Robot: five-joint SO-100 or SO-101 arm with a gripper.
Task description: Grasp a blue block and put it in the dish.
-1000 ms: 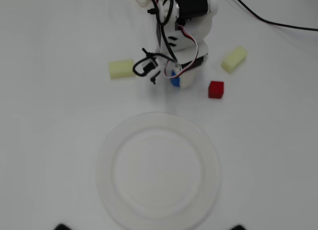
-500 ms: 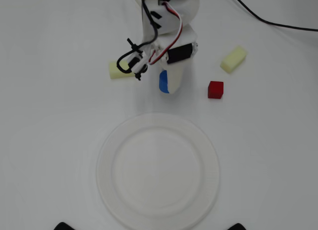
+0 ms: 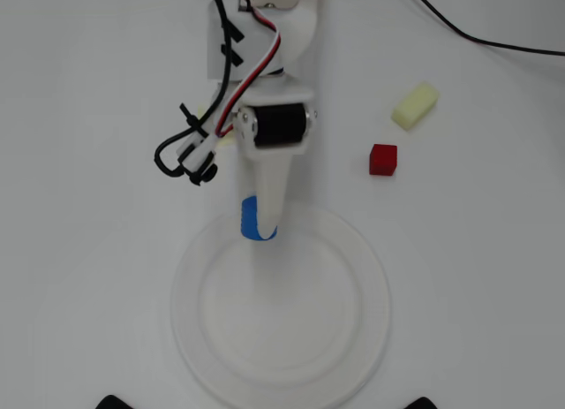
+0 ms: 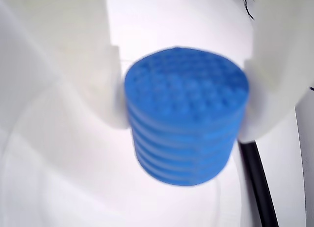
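1. You are looking at one blue block (image 3: 257, 220), also filling the wrist view (image 4: 186, 114).
2. You are seeing one dish (image 3: 281, 374).
3. One red cube (image 3: 383, 159) is showing.
4. One pale yellow block (image 3: 415, 105) is lying in plain sight; a second is barely peeking (image 3: 225, 137) beside the arm.

Red cube (image 3: 383, 159) sat on the white table (image 3: 477, 276), right side of the overhead view. Pale yellow rectangular block (image 3: 415, 105) lay tilted just up-right of it, apart. Black cable (image 3: 477, 36) ran across the top-right corner. Two small dark objects (image 3: 111, 402) poked in at the bottom edge, unidentifiable.
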